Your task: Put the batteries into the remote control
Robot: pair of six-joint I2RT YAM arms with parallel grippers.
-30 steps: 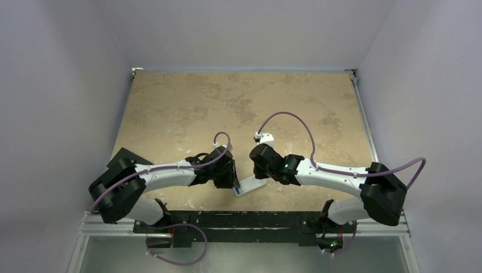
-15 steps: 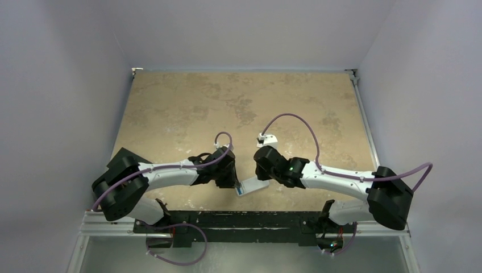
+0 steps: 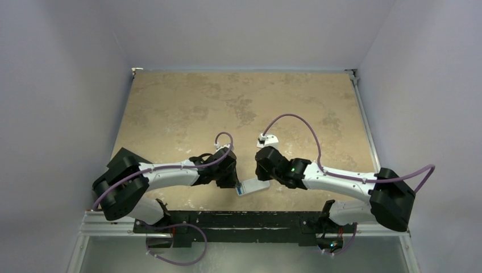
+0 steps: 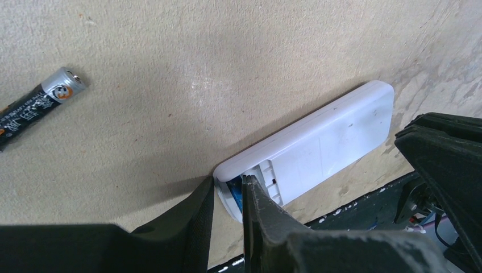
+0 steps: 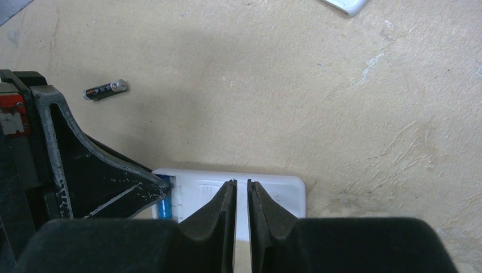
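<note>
The remote control [image 3: 254, 186] lies back up near the table's front edge; it also shows in the left wrist view [image 4: 324, 142] and the right wrist view [image 5: 199, 190]. Its compartment end is open, with the blue battery [image 4: 235, 195] inside, also seen in the right wrist view [image 5: 165, 206]. My left gripper [image 4: 228, 196] straddles that end, fingers close together around the end wall and the blue battery. My right gripper [image 5: 241, 190] is shut to a thin slit, its tips above the remote's back. The black battery [image 4: 35, 107] lies loose on the table, apart from both grippers [image 5: 106, 90].
A small white square piece [image 5: 344, 4] lies on the table beyond the remote. The table's black front rail [image 3: 244, 219] runs just in front of the remote's near side. Both arms meet at the front middle of the table [image 3: 187, 102].
My right arm has shifted a little to the right, its gripper staying above the remote. My left gripper stays at the remote's open end. The remote has barely moved.
</note>
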